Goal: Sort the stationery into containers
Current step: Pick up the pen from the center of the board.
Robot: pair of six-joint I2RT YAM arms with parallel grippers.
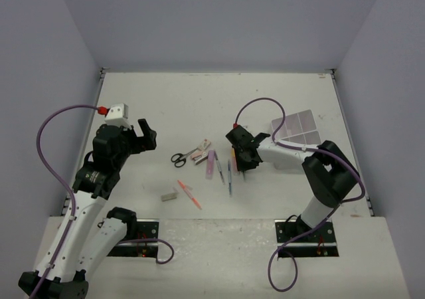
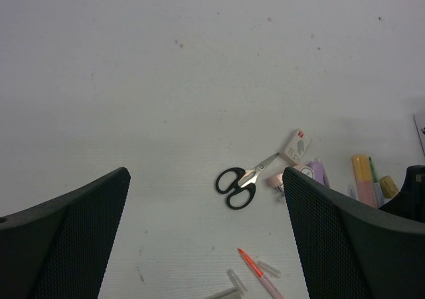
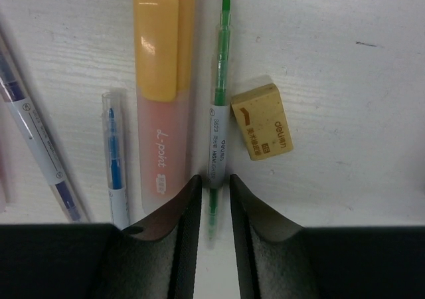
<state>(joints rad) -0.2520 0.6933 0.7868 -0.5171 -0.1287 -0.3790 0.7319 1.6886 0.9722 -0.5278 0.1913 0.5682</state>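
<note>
My right gripper [image 1: 242,154] is low over the table with its jaws narrowly open on both sides of a thin green pen [image 3: 219,113], a small gap on each side [image 3: 215,179]. An orange marker [image 3: 163,93] lies just left of the pen and a tan eraser [image 3: 261,121] just right. A blue pen [image 3: 116,159] and a purple-printed pen [image 3: 36,139] lie further left. My left gripper [image 1: 141,134] is wide open and empty above the table [image 2: 206,174]. Black-handled scissors [image 2: 238,183] lie ahead of it. The white divided tray [image 1: 297,129] sits behind the right arm.
A pink stapler [image 1: 210,165], a boxed eraser [image 1: 202,146], an orange-red pen [image 1: 189,194] and a grey eraser [image 1: 169,195] lie mid-table. A purple marker [image 2: 317,173] lies beside the scissors. Walls close in the table on the left, back and right.
</note>
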